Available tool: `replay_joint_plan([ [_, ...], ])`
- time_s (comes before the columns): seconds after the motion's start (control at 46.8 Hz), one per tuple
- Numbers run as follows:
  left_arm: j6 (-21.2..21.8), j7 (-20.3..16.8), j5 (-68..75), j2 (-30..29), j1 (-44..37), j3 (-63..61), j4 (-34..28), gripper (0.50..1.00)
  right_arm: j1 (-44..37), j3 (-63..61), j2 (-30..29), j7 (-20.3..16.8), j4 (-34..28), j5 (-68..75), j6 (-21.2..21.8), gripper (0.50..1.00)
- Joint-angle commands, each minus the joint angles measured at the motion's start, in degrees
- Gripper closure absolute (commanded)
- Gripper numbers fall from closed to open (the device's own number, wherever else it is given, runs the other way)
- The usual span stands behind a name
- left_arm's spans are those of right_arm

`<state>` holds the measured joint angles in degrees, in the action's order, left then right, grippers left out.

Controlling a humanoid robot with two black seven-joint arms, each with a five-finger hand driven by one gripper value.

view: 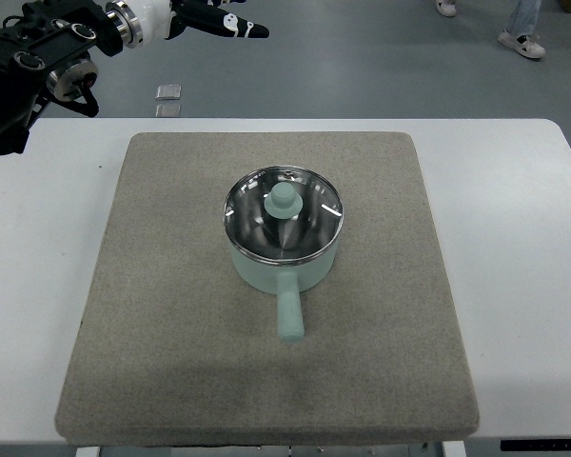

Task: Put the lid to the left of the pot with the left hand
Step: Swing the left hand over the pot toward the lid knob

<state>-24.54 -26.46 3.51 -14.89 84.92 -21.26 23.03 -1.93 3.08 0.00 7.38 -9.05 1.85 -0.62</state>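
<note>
A mint-green pot stands in the middle of the grey mat, its handle pointing toward the near edge. A glass lid with a mint-green knob sits flat on the pot. My left arm enters at the upper left corner. Its hand hangs beyond the table's far edge, well up and left of the pot, fingers stretched out toward the right and holding nothing. The right arm does not show.
The mat lies on a white table. Bare mat surrounds the pot on every side. Two small metal plates lie on the grey floor past the far edge. A person's shoes show at the top right.
</note>
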Motion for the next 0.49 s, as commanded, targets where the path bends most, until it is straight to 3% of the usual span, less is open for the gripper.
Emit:
replay_joint_plan([
  [0.0, -4.1, 0.0, 5.4, -0.7, 1.7, -0.4, 0.0, 0.506, 0.0, 0.0, 0.0, 0.0, 0.0, 0.0, 0.0, 0.576],
  [0.128, -8.0, -0.3, 16.7, -1.6, 3.8, 0.3, -0.1, 0.506, 0.0, 0.0, 0.0, 0.0, 0.0, 0.0, 0.0, 0.576],
  [0.47, -10.5, -1.3, 34.0, -2.1, 7.1, 0.1, 1.7, 0.506, 0.0, 0.0, 0.0, 0.0, 0.0, 0.0, 0.0, 0.576],
])
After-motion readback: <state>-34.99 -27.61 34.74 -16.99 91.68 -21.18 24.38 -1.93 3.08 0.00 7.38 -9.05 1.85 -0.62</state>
